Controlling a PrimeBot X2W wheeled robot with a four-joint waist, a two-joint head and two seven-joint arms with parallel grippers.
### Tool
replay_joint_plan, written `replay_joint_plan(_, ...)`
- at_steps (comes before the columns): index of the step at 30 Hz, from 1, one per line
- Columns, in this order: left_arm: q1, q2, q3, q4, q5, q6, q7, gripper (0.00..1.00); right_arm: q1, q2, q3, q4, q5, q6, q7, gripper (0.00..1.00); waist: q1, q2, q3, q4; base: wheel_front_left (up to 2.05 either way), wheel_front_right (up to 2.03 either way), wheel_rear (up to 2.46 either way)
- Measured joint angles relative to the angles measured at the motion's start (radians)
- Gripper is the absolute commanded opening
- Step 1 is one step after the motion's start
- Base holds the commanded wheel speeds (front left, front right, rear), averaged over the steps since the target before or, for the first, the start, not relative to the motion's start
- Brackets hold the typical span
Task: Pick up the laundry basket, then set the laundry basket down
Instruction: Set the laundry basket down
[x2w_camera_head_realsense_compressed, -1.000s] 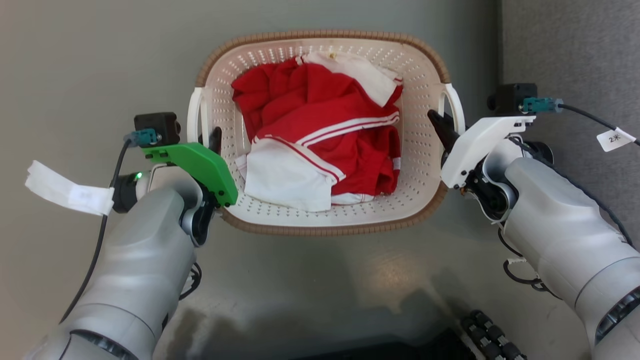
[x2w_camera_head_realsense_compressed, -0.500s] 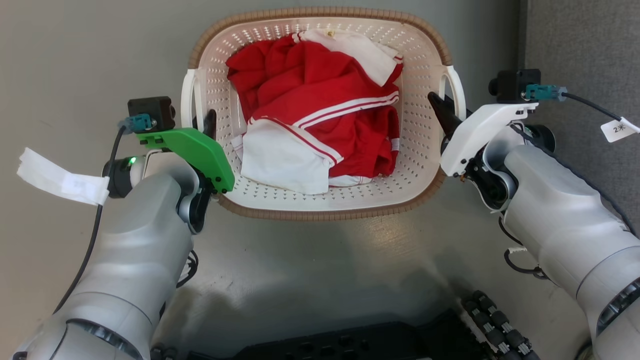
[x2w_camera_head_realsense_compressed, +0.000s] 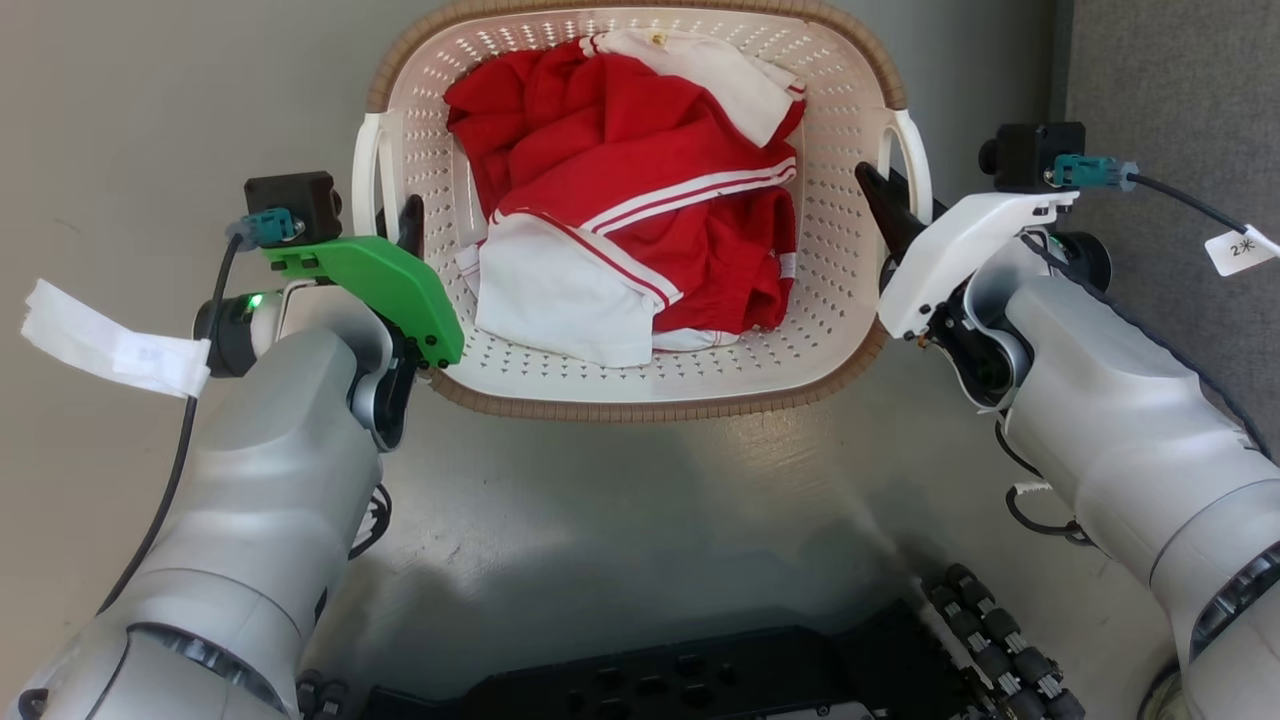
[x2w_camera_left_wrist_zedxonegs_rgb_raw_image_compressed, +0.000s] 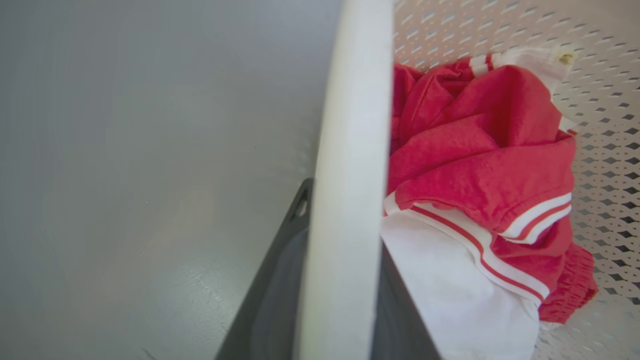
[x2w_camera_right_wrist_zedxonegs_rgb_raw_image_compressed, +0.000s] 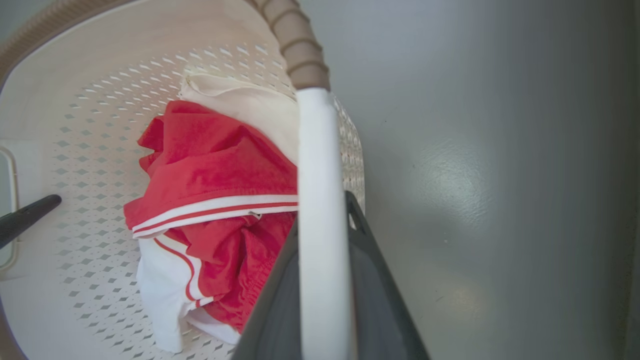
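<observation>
Right now the laundry basket (x2w_camera_head_realsense_compressed: 650, 408) sits in the upper centre of the head view, its far rim cut off by the top edge, with a crumpled red-and-white garment (x2w_camera_head_realsense_compressed: 640, 200) lying inside. We cannot tell whether it rests on the grey floor (x2w_camera_head_realsense_compressed: 620, 520) or hangs just above it. At the basket's left side our left gripper (x2w_camera_head_realsense_compressed: 398, 228) has its fingers drawn narrow around the white left handle (x2w_camera_head_realsense_compressed: 364, 190); in the left wrist view that handle runs straight up between the two dark fingers, which meet it on both sides. At the right side our right gripper (x2w_camera_head_realsense_compressed: 900, 205) clasps the right handle (x2w_camera_head_realsense_compressed: 916, 150) the same way, one finger inside the perforated wall and one outside. Our dark base (x2w_camera_head_realsense_compressed: 700, 690) lines the bottom edge of the frame.
</observation>
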Motion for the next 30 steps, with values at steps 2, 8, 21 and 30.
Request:
replay_joint_plan(2, -0.007, 0.0, -0.001, 0.002, 0.0, 0.002, 0.0, 0.0, -0.005, 0.0, 0.001, 0.002, 0.0, 0.0, 0.0, 0.0, 0.0, 0.0, 0.006, 0.0, 0.0, 0.0, 0.0)
replay_joint_plan(8, -0.016, 0.0, -0.002, 0.01, 0.002, 0.004, -0.008, 0.0, -0.015, 0.004, 0.006, 0.007, 0.0, 0.0, -0.009, 0.0, 0.0, 0.0, 0.017, 0.001, 0.0, 0.0, 0.0)
replay_joint_plan(21, -0.019, 0.015, 0.002, 0.03, 0.001, 0.004, -0.012, 1.0, -0.016, 0.007, 0.017, 0.031, 0.018, 0.003, -0.018, 1.0, -0.0001, 0.0, 0.021, -0.001, 0.0, 0.0, 0.0)
replay_joint_plan(30, -0.02, 0.014, -0.007, 0.038, 0.001, 0.003, -0.012, 1.0, -0.019, 0.012, 0.029, 0.045, 0.026, 0.003, -0.018, 1.0, -0.0001, 0.0, 0.008, -0.004, 0.0, 0.0, 0.0)
